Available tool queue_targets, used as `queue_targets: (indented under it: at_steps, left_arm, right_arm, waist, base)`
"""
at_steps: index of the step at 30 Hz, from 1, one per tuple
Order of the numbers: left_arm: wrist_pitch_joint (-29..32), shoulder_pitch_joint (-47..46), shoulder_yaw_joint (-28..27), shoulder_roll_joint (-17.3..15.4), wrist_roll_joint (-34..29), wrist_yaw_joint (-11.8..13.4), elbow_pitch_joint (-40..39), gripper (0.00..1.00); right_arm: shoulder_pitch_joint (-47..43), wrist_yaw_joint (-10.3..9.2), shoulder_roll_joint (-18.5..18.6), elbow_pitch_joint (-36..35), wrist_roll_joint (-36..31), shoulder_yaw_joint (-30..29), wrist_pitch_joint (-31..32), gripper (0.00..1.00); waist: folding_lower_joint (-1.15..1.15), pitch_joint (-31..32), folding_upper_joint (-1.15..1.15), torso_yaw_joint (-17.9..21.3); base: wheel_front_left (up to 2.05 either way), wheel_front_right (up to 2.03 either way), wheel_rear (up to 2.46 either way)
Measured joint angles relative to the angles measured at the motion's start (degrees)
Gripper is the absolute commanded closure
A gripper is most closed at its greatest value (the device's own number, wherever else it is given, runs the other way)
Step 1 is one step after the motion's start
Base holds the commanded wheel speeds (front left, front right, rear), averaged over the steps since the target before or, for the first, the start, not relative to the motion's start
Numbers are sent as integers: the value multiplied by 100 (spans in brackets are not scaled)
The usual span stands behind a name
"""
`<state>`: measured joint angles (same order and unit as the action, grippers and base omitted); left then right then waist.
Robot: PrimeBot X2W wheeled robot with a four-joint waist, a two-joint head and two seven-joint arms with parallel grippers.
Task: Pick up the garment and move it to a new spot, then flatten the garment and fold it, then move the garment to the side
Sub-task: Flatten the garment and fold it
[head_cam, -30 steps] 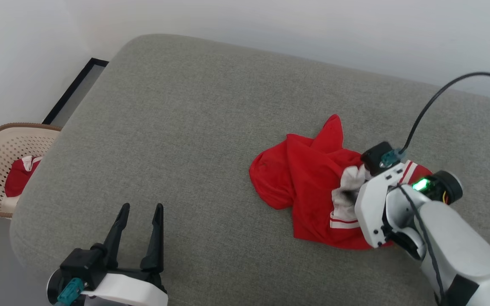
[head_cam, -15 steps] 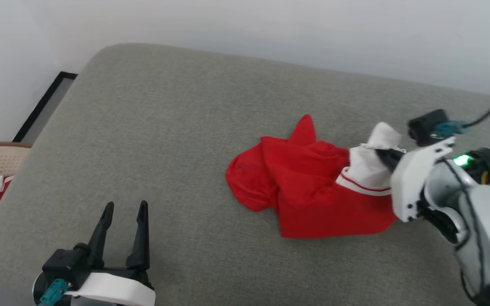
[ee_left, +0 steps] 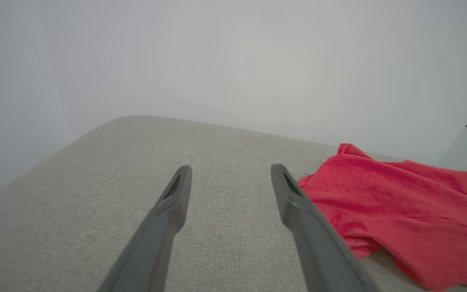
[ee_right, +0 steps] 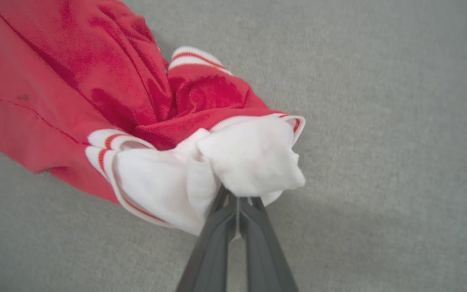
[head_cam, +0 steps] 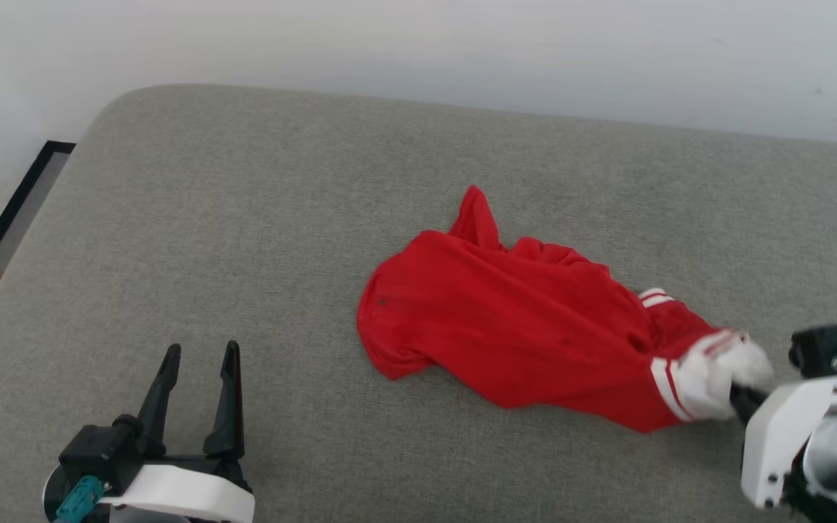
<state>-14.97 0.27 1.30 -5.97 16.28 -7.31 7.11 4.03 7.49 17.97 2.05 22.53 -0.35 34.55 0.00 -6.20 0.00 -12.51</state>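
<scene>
In your head view, the garment [head_cam: 520, 327] lies crumpled on the grey cushion [head_cam: 244, 218], its red body near the cushion's middle and drawn out toward the cushion's right end. There your right gripper [head_cam: 737, 394] is clamped on the garment's white sleeve [head_cam: 713, 370]. Your left gripper [head_cam: 200, 352] hangs over the cushion's near left part, fingers spread and empty, well apart from the garment.

In your left wrist view, the left gripper [ee_left: 231, 172] stands wide over bare cushion [ee_left: 95, 194]; the garment [ee_left: 399, 211] lies to its right.

In your right wrist view, the right gripper [ee_right: 237, 198] pinches a bunched fold of the white sleeve [ee_right: 253, 158], and the red body rests on the cushion [ee_right: 379, 121] beyond.
</scene>
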Motion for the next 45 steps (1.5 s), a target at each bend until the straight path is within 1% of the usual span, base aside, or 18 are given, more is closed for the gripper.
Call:
queue_targets:
  at_steps: [4, 6, 7, 8, 9, 13, 17, 18, 23, 24, 28, 30, 33, 36, 41, 45]
  left_arm:
    - [1, -30, 19, -77, 5, 0, 27, 0]
    - [1, -102, 48, -124, 16, 0, 58, 0]
    - [1, -132, 57, -146, 34, 0, 80, 0]
    - [0, -157, 101, -176, 43, 0, 111, 0]
    - [1, -187, 178, -230, 56, 0, 160, 0]
    - [10, -416, 578, -513, 267, 0, 403, 0]
    - [504, -843, 1192, -958, 681, 0, 437, 0]
    - [504, -843, 1192, -958, 681, 0, 437, 0]
    - [1446, -1579, 1987, -1547, 1381, 0, 276, 0]
    - [1779, -1896, 2291, -1800, 1648, -1, 191, 0]
    - [2518, -2494, 2832, -2230, 2231, -1, 169, 0]
    - [2856, -2764, 3075, -2371, 2421, -1, 207, 0]
    - [3387, -3160, 3448, -2492, 2769, -1, 382, 0]
    - [3901, -3463, 3796, -2540, 3029, -1, 688, 0]
    - [4548, -3850, 4303, -2504, 3323, -1, 1269, 0]
    - [4902, -4008, 4651, -2434, 3420, -1, 1779, 0]
  right_arm:
    - [-296, 0, -230, 48, -49, -130, 49, 100]
    - [-343, 0, -280, 149, -83, -99, 58, 100]
    - [-344, 0, -350, 227, -54, -123, 58, 96]
    - [-343, 0, -403, 278, -40, -115, 59, 59]
    - [-341, 0, -405, 333, -69, -74, 89, 0]
    - [-287, 0, -483, 410, -21, -33, 199, 0]
    - [-250, 0, -443, 274, 56, -5, 353, 0]
    - [-250, 0, -443, 274, 56, -5, 353, 0]
    - [-232, 0, -443, -134, 123, -87, 356, 0]
    - [-223, 0, -460, -316, 127, -94, 280, 0]
    - [-120, 0, -526, -598, 49, -125, -35, 0]
    - [-53, 0, -587, -672, -20, -164, -237, 0]
    - [86, 0, -709, -725, -163, -244, -719, 0]
    - [241, 0, -845, -706, -322, -307, -1281, 0]
    - [474, 0, -969, -584, -645, -358, -2330, 0]
    - [615, 0, -1050, -402, -777, -293, -2925, 0]
  waist:
    - [0, -37, 0, 97]
    - [0, -53, 0, 143]
    - [0, -60, 0, 171]
    - [0, -66, 0, 196]
    - [0, -73, 0, 218]
    - [0, -77, 0, 332]
    - [0, -53, 0, 470]
    - [0, -53, 0, 470]
    - [0, -29, 0, 678]
    - [0, -25, 0, 782]
    - [0, -22, 0, 1034]
    - [0, -23, 0, 1170]
    - [0, -31, 0, 1383]
    - [0, -60, 0, 1602]
    - [0, -148, 0, 1948]
    - [0, -247, 0, 2190]
  base:
    - [0, 0, 0]
    - [0, 0, 0]
    - [0, 0, 0]
    - [0, 0, 0]
    - [0, 0, 0]
    - [0, 0, 0]
    - [0, 0, 0]
    - [0, 0, 0]
    - [0, 0, 0]
    - [0, 0, 0]
    - [0, 0, 0]
    - [0, 0, 0]
    - [0, 0, 0]
    - [0, 0, 0]
    - [0, 0, 0]
    - [0, 0, 0]
